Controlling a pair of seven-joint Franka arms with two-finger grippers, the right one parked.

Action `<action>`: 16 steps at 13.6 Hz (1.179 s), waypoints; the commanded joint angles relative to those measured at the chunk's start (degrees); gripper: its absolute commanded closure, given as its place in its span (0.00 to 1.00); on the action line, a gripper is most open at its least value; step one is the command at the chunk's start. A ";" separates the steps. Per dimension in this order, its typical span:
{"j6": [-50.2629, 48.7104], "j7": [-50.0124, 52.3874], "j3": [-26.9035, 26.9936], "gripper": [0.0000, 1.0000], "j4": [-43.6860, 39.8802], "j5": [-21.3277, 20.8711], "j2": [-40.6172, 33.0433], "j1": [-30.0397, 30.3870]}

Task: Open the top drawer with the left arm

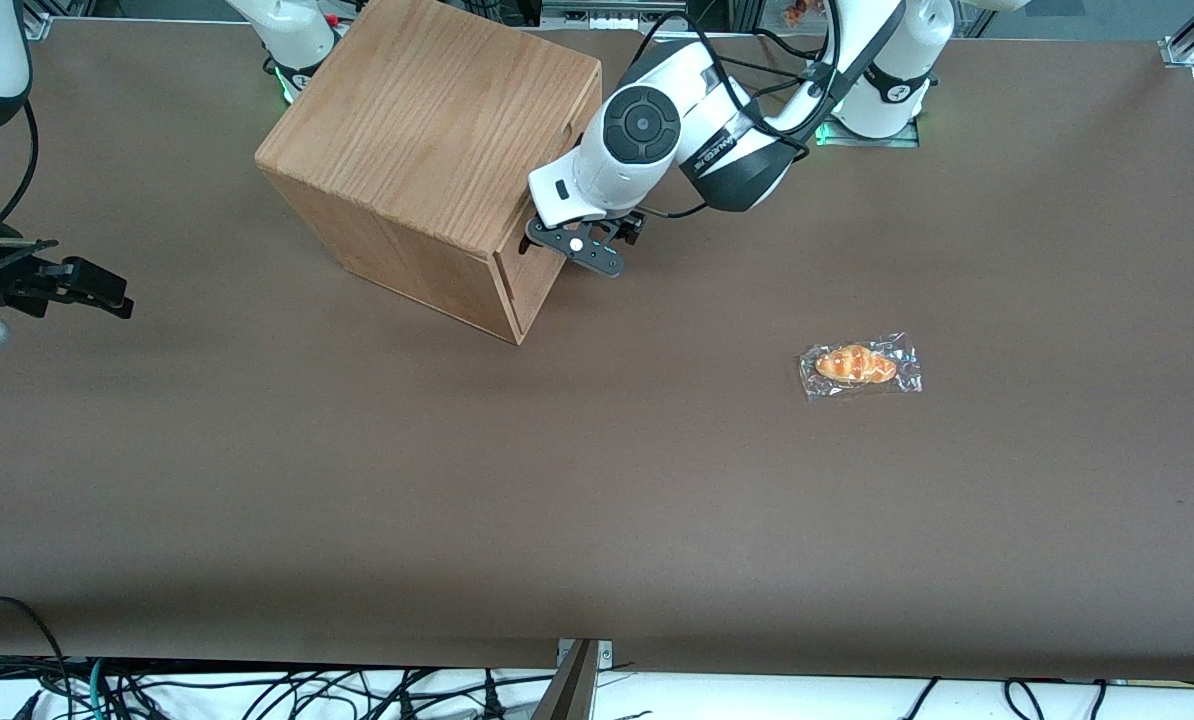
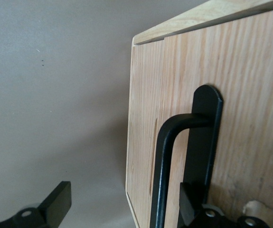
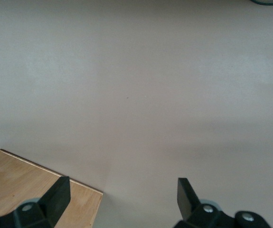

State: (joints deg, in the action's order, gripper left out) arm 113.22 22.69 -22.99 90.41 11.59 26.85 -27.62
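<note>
At cabinet front | gripper (image 1: pixel 547 243) fingers spread astride black bar handle (image 2: pixel 167 156) | top drawer (image 2: pixel 231 95) light oak, seemingly shut

One wooden cabinet (image 1: pixel 427 160) stands on the table (image 1: pixel 597 500). It has one drawer (image 2: pixel 231 118) with one black handle (image 2: pixel 167 156). One wrapped pastry (image 1: pixel 859 365) lies on the table. One working gripper (image 1: pixel 537 238) is at the drawer front.
</note>
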 commanded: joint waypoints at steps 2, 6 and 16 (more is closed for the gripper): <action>0.16 -1.86 0.41 0.00 1.09 1.42 -0.57 0.19; -0.02 -1.86 0.49 0.00 1.53 1.25 -0.75 0.90; -1.95 -1.77 0.49 0.00 2.23 1.25 -2.07 2.92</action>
State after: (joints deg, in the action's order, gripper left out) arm 112.60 22.45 -22.57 91.37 11.59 26.74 -26.23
